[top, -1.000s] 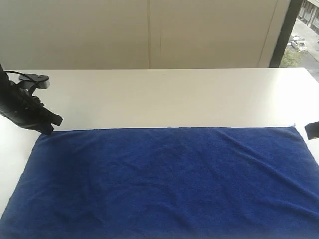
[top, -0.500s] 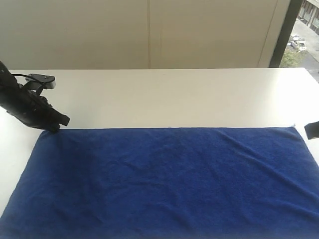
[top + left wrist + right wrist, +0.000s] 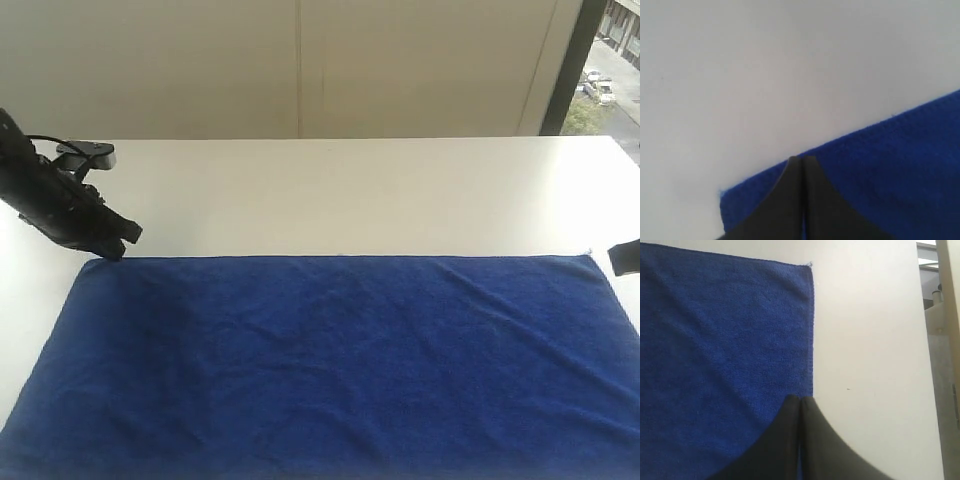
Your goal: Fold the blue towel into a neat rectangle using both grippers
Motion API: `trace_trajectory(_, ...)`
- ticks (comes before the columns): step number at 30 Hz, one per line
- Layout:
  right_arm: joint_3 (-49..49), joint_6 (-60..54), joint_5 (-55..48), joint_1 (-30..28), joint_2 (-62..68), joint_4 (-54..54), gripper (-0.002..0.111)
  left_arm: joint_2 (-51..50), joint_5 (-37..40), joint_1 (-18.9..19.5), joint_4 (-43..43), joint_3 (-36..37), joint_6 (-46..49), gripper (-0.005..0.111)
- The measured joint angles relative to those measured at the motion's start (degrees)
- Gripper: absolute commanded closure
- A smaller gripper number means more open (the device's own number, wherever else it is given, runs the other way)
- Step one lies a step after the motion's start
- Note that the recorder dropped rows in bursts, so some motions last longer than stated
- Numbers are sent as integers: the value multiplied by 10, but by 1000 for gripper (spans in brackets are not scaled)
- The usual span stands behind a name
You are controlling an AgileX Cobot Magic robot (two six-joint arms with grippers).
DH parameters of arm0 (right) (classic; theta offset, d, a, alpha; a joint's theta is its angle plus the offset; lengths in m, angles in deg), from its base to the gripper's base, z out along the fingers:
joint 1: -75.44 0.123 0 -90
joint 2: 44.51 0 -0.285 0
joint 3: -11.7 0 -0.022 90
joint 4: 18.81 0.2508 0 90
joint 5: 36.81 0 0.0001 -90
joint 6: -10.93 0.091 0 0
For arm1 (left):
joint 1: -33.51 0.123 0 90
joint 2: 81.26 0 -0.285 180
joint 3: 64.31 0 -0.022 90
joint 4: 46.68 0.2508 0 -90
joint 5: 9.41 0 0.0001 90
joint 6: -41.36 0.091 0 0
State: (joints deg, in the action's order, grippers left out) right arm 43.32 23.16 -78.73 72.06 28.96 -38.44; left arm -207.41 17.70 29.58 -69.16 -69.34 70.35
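The blue towel [image 3: 330, 360] lies spread flat on the near part of the white tabletop [image 3: 350, 190]; it is plush, plain royal blue and faintly creased. At its far left corner the left hand [image 3: 116, 246] has its fingers pressed together, and so does the right hand [image 3: 800, 400] at the towel's right edge.

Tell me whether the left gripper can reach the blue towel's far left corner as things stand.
Probably yes: the left gripper sits right at that corner of the blue towel, nothing between them. Its jaws are shut, most likely on the cloth already.
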Motion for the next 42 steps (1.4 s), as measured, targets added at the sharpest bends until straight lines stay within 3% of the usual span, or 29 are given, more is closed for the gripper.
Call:
trace_trajectory(3, 12, -1, 25, 0, 0, -1, 108, 38, 42, 0, 0, -9, 0, 107)
trace_trajectory(7, 1, -6, 62, -9, 42, -22, 108, 183, 119, 0, -1, -8, 14, 107)
trace_trajectory(11, -29, -45, 43, -37, 92, -1, 108, 301, 121, 0, -1, 32, 9, 107)
trace_trajectory(13, -43, -107, 35, -59, 122, 62, 108, 386, 105, 0, -1, 73, -9, 107)
trace_trajectory(16, -46, -254, 16, -82, 177, 224, 108, 568, 44, 0, -1, 205, -63, 107)
trace_trajectory(19, -46, -271, 21, -84, 207, 237, 107, 688, 11, 0, -2, 324, -89, 107)
trace_trajectory(21, -46, -260, 26, -95, 211, 235, 97, 740, -19, 0, -2, 408, -93, 107)
trace_trajectory(23, -46, -250, 34, -125, 211, 235, 71, 773, -47, 0, -2, 490, -95, 107)
trace_trajectory(25, -46, -245, 35, -143, 215, 232, 63, 778, -57, 0, -2, 532, -95, 107)
trace_trajectory(29, -46, -244, 64, -156, 263, 230, 63, 779, -100, 0, -41, 598, -96, 107)
trace_trajectory(42, -47, -254, 135, -162, 369, 219, 68, 779, -110, 0, -58, 600, -96, 107)
